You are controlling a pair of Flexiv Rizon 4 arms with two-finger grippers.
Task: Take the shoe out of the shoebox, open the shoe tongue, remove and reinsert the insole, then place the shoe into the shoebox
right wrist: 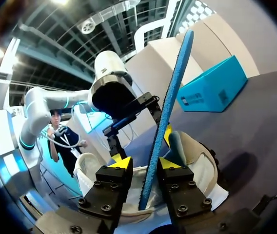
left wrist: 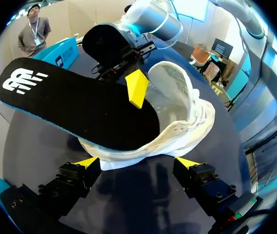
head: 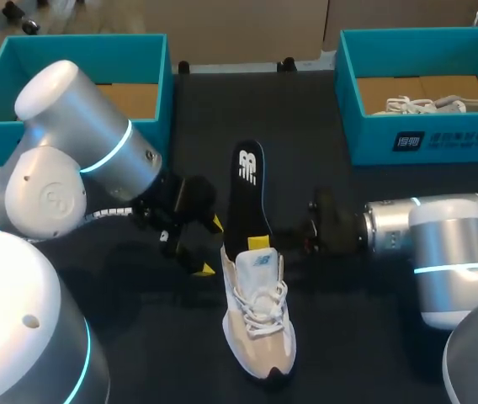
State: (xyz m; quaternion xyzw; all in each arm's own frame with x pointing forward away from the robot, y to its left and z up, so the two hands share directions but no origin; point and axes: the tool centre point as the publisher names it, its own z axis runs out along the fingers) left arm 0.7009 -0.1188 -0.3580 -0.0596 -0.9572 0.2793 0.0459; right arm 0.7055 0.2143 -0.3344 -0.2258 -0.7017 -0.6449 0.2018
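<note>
Black foam insole (head: pixel 247 195), seemingly mid-reinsertion into white mesh sneaker (head: pixel 261 330).
Right end effector (right wrist: pixel 141 165) part open around it; left end effector (left wrist: pixel 136 163) open beside; push further in next.

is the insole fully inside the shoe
No, most of the insole sticks out of the shoe, between the right gripper's part-open fingers.

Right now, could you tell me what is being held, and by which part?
The right gripper holds nothing, its fingers apart around the insole near the end inside the shoe; left gripper holds nothing.
</note>
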